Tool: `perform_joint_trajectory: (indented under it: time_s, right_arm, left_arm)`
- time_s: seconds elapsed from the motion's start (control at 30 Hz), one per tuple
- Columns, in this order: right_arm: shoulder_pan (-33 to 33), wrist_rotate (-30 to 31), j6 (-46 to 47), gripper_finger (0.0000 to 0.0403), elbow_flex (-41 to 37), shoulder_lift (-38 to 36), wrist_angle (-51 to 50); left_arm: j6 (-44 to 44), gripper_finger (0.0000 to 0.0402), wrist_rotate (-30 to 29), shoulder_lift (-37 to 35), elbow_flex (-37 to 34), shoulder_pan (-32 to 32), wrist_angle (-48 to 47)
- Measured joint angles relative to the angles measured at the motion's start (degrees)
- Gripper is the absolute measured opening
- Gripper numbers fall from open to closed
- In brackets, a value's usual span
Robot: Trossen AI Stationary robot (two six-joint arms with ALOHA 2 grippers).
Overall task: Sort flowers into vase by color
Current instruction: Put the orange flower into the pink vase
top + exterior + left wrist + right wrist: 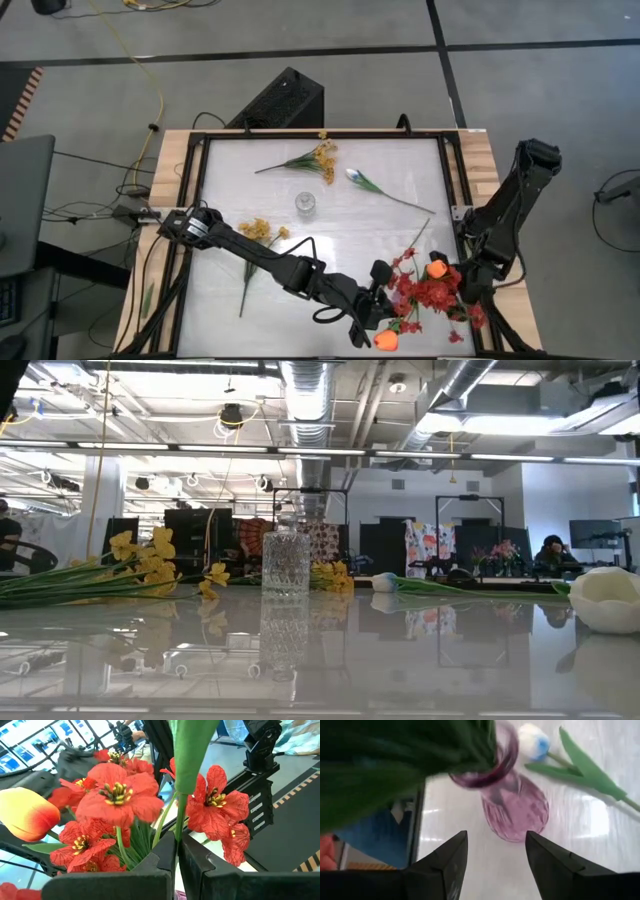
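A bunch of red flowers (430, 293) (117, 795) stands at the table's near right, with orange tulip buds (436, 268) (25, 815) among them. Green stems go into a purple glass vase (515, 810). My left gripper (385, 300) (176, 855) reaches in from the left and is shut on a green stem. My right gripper (462, 290) (496, 850) hangs open just right of the bunch, pointing down at the purple vase without touching it. Yellow flowers (262, 232) (150, 555) and a white tulip (355, 178) lie flat on the table. My left gripper pinches a green stem (176, 827) between its two fingers, below a long green leaf (192, 755). The fingers come in nearly level from the table's left and lie across the stem. The stem stands roughly upright among the red blossoms; its lower end is hidden.
A clear cut-glass vase (305, 203) (286, 565) stands upright mid-table. More yellow flowers (320, 158) lie at the far side. The white tulip (532, 742) lies beyond the purple vase, and a white bud (608, 598) sits near the front right edge.
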Motion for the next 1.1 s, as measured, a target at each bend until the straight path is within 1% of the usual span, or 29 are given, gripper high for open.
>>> perform_joint_trajectory:
  time_s: [0.13, 0.27, 0.43, 0.63, 0.73, 1.1]
  right_arm:
    - [0.8, 0.2, -0.2, 0.0214, 0.0, 4.3, 2.8]
    - [0.8, 0.6, -0.2, 0.0199, 0.0, 6.8, 5.8]
    - [1.0, 1.2, -0.5, 0.0176, 1.4, 7.1, 5.3]
    - [2.4, 2.6, -0.7, 0.0156, 3.5, 6.4, 3.3]
    - [3.0, 3.6, -0.7, 0.0147, 3.7, 6.9, 3.8]
    - [3.0, 10.4, -2.1, 0.0133, 3.7, 7.5, 4.9]
  left_arm:
    - [0.1, 0.0000, 0.2, -0.4, 0.0, 0.0, -0.1]
    - [0.1, 0.0000, 0.1, -0.5, 1.1, 0.0, -0.3]
    - [-0.6, 0.0000, 0.5, -0.5, 1.5, 0.0, 0.1]
    - [-3.7, 0.0000, 4.7, -0.5, 1.5, -0.1, -0.7]
    - [-4.3, 0.0000, 4.7, -0.5, 1.5, -0.3, -1.4]
    - [-2.9, 0.0000, 4.4, -0.5, 1.5, -0.6, 2.7]
